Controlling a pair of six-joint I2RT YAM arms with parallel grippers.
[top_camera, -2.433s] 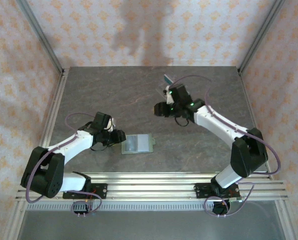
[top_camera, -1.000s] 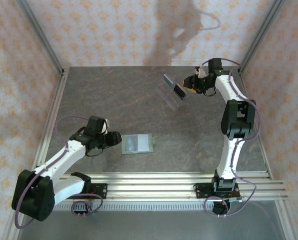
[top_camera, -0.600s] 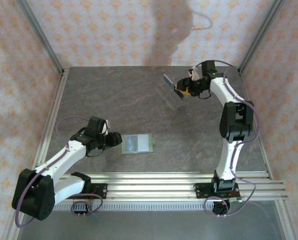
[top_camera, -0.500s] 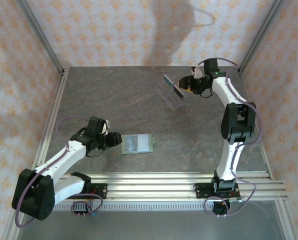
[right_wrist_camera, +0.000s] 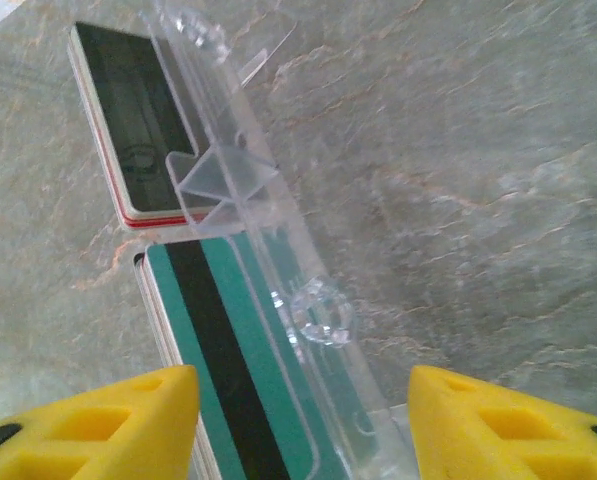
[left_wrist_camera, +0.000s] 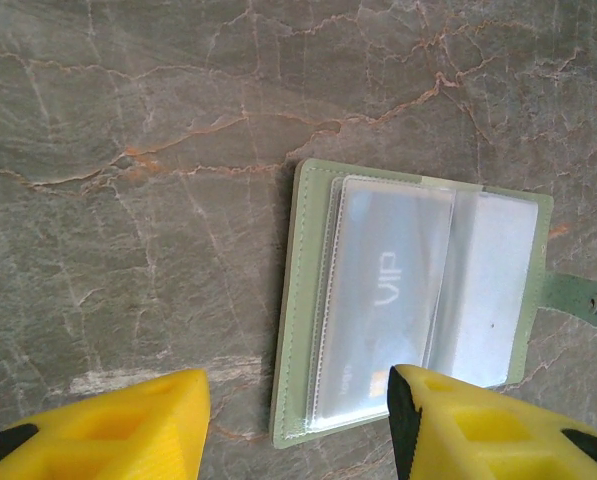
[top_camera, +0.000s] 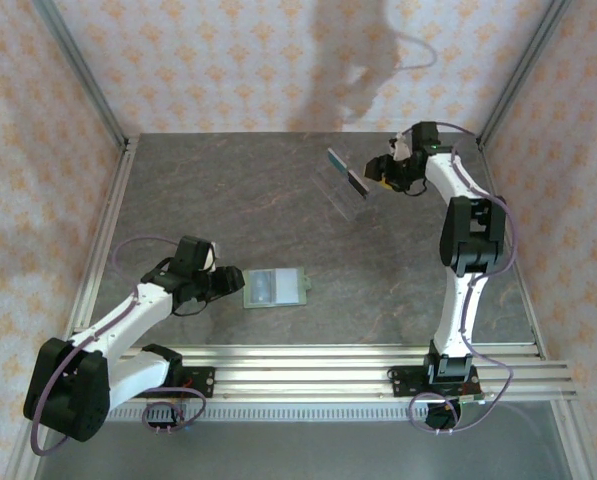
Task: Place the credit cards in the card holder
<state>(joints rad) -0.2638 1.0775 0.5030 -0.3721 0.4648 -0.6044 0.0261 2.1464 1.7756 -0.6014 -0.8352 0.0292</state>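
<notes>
Two robot arms are counted, a left arm point(top_camera: 128, 315) and a right arm point(top_camera: 468, 240). Each is ended by one gripper: the left gripper point(left_wrist_camera: 296, 410) and the right gripper point(right_wrist_camera: 293, 400). Four yellow fingers point(left_wrist_camera: 108, 420) are seen, two per gripper.

One sage-green card holder point(left_wrist_camera: 300, 300) is counted, with one snap tab point(left_wrist_camera: 576, 297) and two clear pocket pages laid open. One card marked VIP point(left_wrist_camera: 388, 290) is seen inside it.

One clear plastic stand point(right_wrist_camera: 240, 165) is counted. Two stacks of credit cards are held in it, one teal stack point(right_wrist_camera: 218, 340) and one dark stack point(right_wrist_camera: 128, 110). The cards in each stack cannot be counted.
</notes>
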